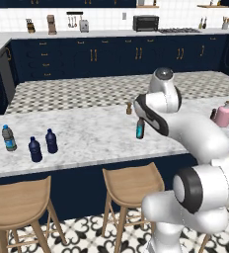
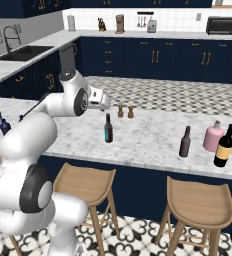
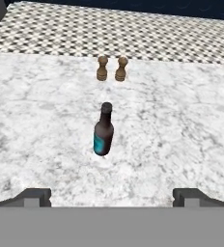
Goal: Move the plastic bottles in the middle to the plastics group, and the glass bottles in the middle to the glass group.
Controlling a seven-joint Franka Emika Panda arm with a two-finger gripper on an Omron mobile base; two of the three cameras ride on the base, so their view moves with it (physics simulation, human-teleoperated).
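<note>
Now teal-labelled bottle (image 3: pixel 103 130) stands upright (gripper (image 3: pixel 112 197) spread).

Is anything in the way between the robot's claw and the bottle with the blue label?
Nothing visible is. In the hand view the open claw looks straight at the slim dark glass bottle with the teal-blue label, with only bare marble counter between them. The two tiny brown shakers stand behind the bottle, not in front.

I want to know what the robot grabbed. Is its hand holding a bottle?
No. The hand is open and empty; the teal-label bottle stands apart on the counter.
</note>
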